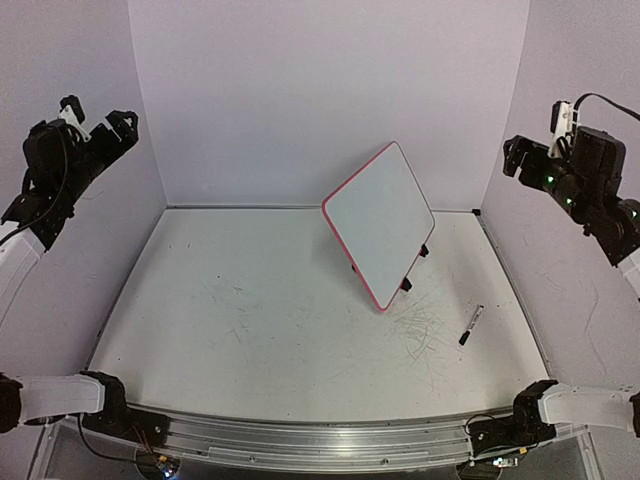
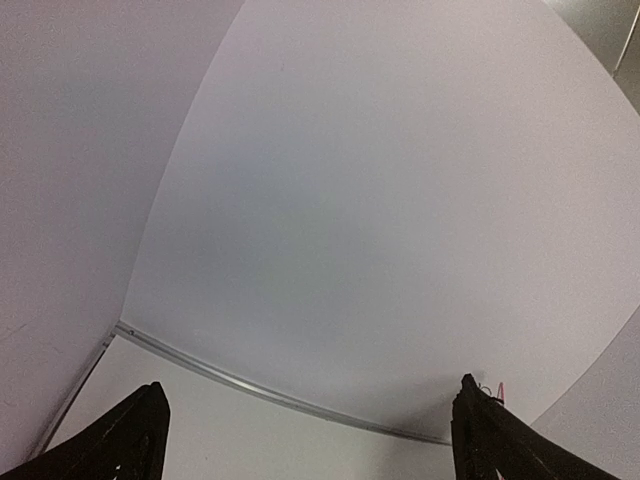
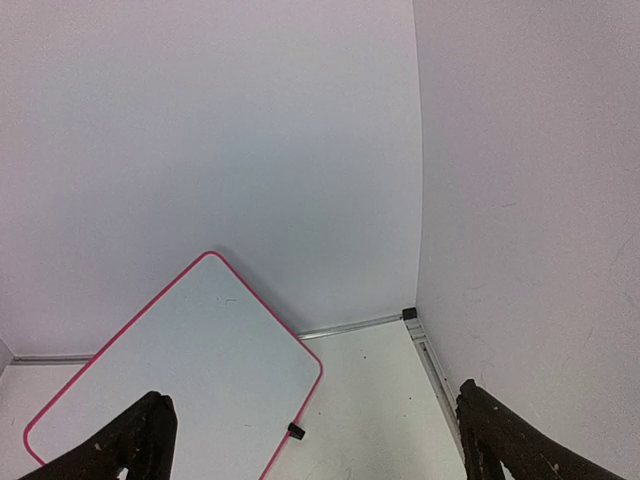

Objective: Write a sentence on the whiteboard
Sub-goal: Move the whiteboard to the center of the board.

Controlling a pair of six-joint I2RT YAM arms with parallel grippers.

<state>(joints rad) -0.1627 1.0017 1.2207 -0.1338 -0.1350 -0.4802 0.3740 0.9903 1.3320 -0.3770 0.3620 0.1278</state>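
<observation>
Two arms hang raised in the overhead view, the left arm [image 1: 55, 170] and right arm [image 1: 590, 180] well apart from the whiteboard [image 1: 380, 222], which stands tilted on its black clip feet right of centre on the surface [image 1: 200, 300]. A marker [image 1: 471, 326] lies near its front corner (not touching). Left wrist view: left jaws spread wide, holding nothing, bare wall beyond. Right wrist view: right jaws equally wide and empty, the whiteboard below them.
</observation>
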